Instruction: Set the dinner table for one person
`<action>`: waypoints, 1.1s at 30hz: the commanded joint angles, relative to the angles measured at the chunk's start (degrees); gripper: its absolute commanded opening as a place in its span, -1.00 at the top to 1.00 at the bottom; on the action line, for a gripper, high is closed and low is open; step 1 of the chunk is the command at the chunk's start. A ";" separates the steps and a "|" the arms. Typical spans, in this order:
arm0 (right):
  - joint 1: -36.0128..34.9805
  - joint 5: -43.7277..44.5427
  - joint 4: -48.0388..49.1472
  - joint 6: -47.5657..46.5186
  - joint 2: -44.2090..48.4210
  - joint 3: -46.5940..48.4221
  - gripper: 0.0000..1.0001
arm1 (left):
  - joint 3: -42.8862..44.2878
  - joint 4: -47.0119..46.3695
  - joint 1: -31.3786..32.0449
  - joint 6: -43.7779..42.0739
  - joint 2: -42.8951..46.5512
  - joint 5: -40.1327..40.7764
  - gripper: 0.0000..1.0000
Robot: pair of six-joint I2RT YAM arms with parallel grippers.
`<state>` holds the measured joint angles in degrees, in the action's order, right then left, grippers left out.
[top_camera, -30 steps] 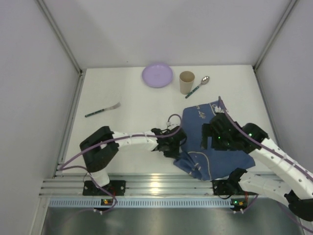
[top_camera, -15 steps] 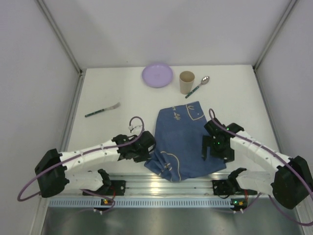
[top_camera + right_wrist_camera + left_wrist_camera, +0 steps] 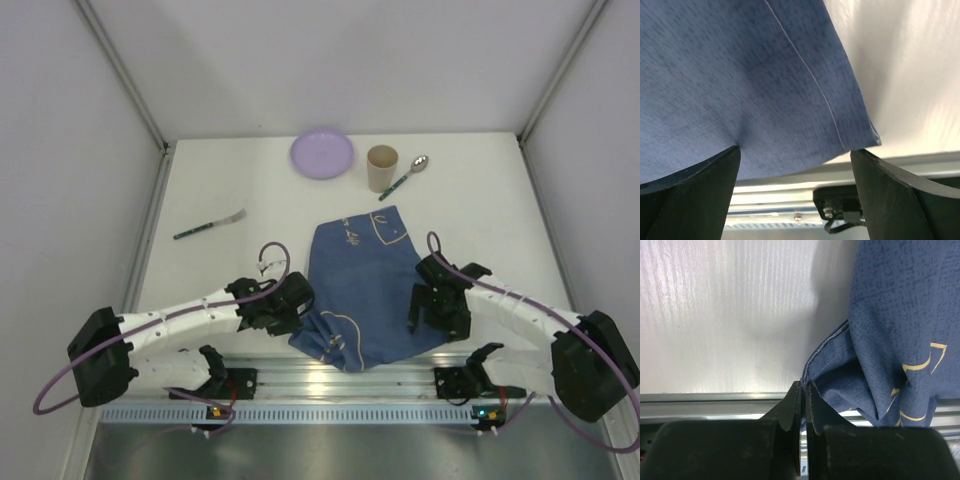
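Note:
The blue cloth mat [image 3: 365, 285] with pale line drawings lies on the white dinner table [image 3: 250, 260], its near end bunched over the aluminium rail [image 3: 330, 375]. My left gripper [image 3: 305, 312] is shut on the mat's near left edge; the left wrist view shows the jaws [image 3: 804, 386] pinching a fold of the cloth [image 3: 890, 315]. My right gripper [image 3: 428, 318] is open over the mat's near right corner; in the right wrist view its fingers [image 3: 690, 185] stand wide apart with the cloth [image 3: 740, 75] between and beyond them.
A purple plate [image 3: 322, 154], a tan cup [image 3: 382, 168] and a spoon [image 3: 405, 178] sit at the far side of the table. A fork [image 3: 210, 225] lies at the left. White walls enclose the table on three sides.
The mat has been dragged left. The left arm has moved left and the right has come down to the mat, the left still holding the mat's edge.

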<state>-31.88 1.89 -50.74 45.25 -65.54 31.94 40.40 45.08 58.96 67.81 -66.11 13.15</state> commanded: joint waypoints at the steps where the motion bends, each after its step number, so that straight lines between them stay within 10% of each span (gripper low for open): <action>1: -0.29 0.92 6.26 0.54 -2.66 1.54 -0.80 | 2.22 1.59 -0.07 -1.28 -0.87 0.21 1.00; 5: -0.29 1.62 9.16 -0.51 -6.61 1.55 -0.27 | 2.49 2.38 -0.07 -1.45 -0.25 0.74 1.00; 9: -0.29 2.42 9.70 -1.57 -8.90 2.24 1.00 | 2.40 4.39 -0.16 -0.93 1.85 1.79 1.00; 13: -0.38 3.29 5.58 -3.42 -7.07 7.33 1.00 | 3.89 7.72 -2.00 -2.24 4.32 2.76 1.00; 20: 0.15 12.69 -11.02 -8.33 -1.69 42.42 1.00 | 26.89 24.08 -10.43 -14.59 4.67 14.09 1.00; 27: 3.40 11.21 -16.22 -14.31 -20.40 74.72 1.00 | 54.20 19.27 -30.28 -32.82 -9.46 8.92 1.00; 33: 6.65 11.20 -25.28 -17.13 -30.53 99.88 1.00 | 85.82 23.02 -35.14 -37.48 -25.55 6.10 1.00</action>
<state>-27.09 12.32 -67.81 31.18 -95.83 125.32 112.95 65.47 24.64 36.49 -89.03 20.64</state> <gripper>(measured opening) 0.017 0.033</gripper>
